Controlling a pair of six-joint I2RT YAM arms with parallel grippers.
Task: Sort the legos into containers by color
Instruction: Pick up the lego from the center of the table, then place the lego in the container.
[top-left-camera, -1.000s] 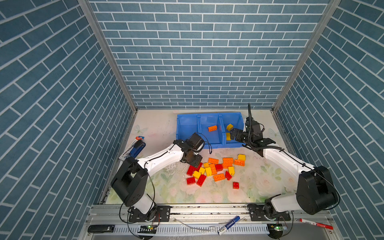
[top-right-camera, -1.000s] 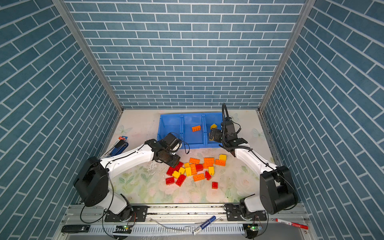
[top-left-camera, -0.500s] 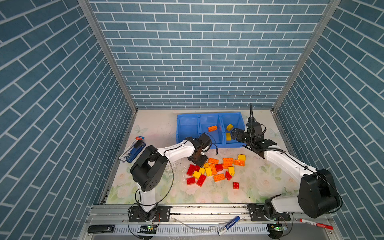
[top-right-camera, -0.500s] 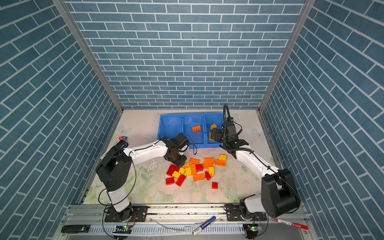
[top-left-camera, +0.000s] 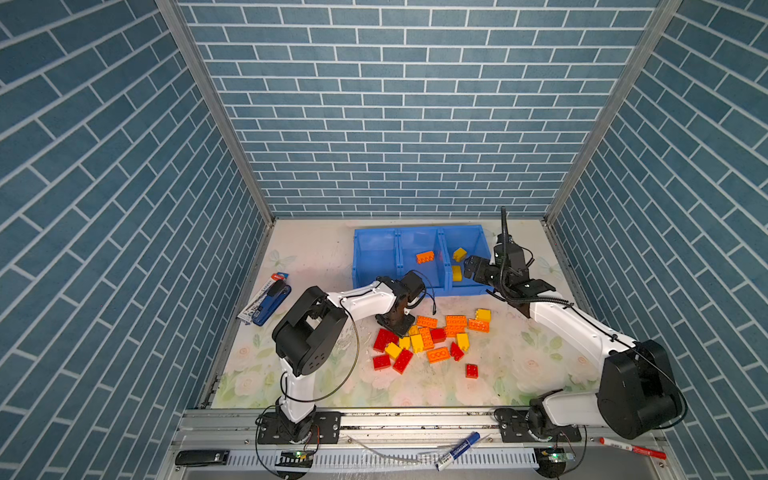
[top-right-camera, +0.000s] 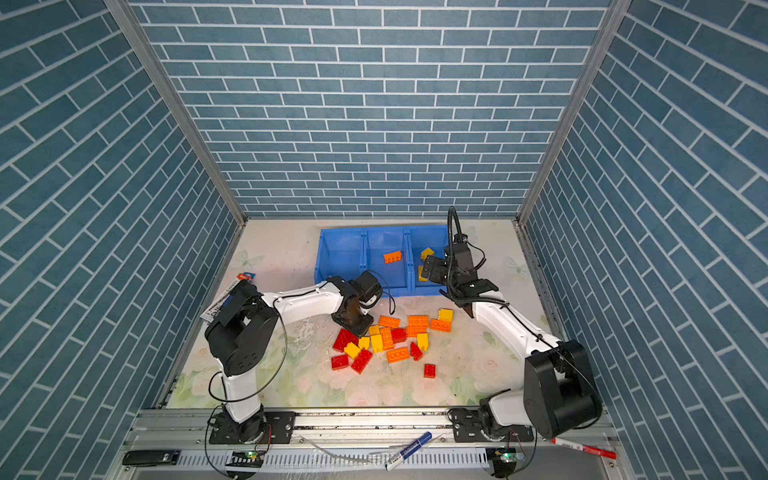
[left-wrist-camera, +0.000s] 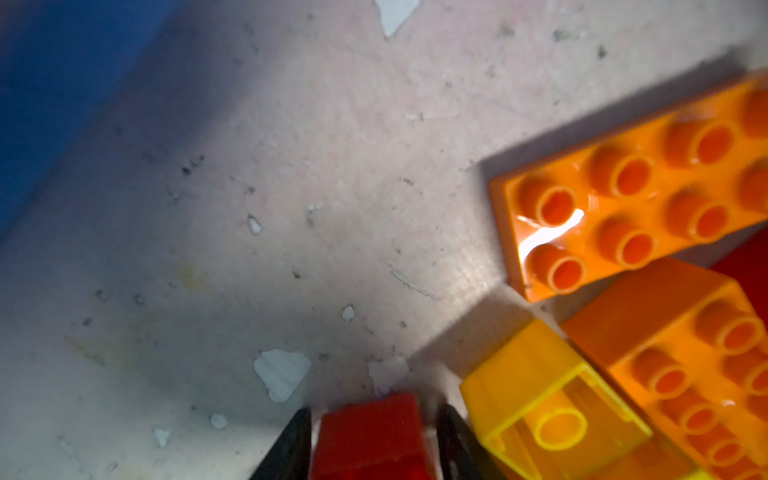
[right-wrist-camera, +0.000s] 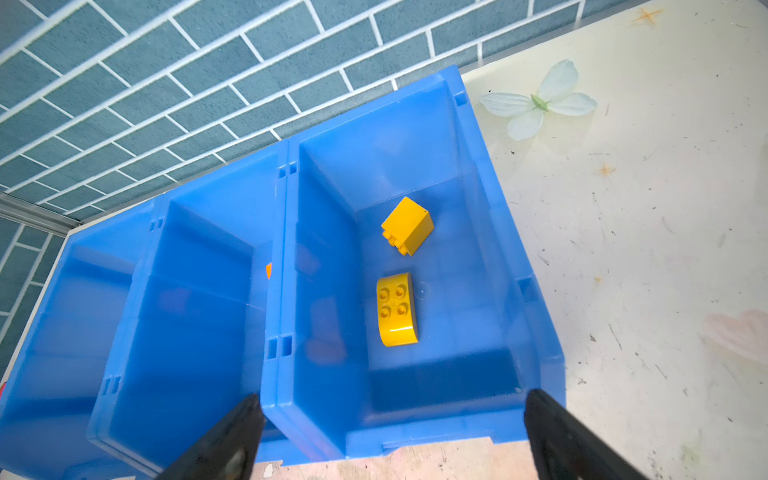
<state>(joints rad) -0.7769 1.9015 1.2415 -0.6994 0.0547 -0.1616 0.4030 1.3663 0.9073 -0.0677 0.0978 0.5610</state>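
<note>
Red plastic fills the gap between the dark fingers (left-wrist-camera: 293, 444) of the left tool (left-wrist-camera: 374, 412). A red brick (left-wrist-camera: 370, 436) sits there on the tabletop (left-wrist-camera: 249, 208) with a thin sliver of light on either side, so I cannot tell whether it is clamped. In both top views this tool (top-left-camera: 397, 327) is down at the pile of legos (top-left-camera: 430, 338) in the middle of the tabletop, on the side nearer the left edge. One lone red piece (top-left-camera: 471, 370) lies apart, toward the front edge.

The containers (top-left-camera: 376, 259) stand near the back edge. The middle bin holds an orange brick (top-left-camera: 425, 257). The bin nearest the right edge holds two yellow bricks (right-wrist-camera: 407, 226) (right-wrist-camera: 395, 309).

The right tool (right-wrist-camera: 392, 399) hangs over that bin's front wall, its fingers spread wide and holding nothing. A dark blue stapler (top-left-camera: 270, 305) lies by the left edge.
</note>
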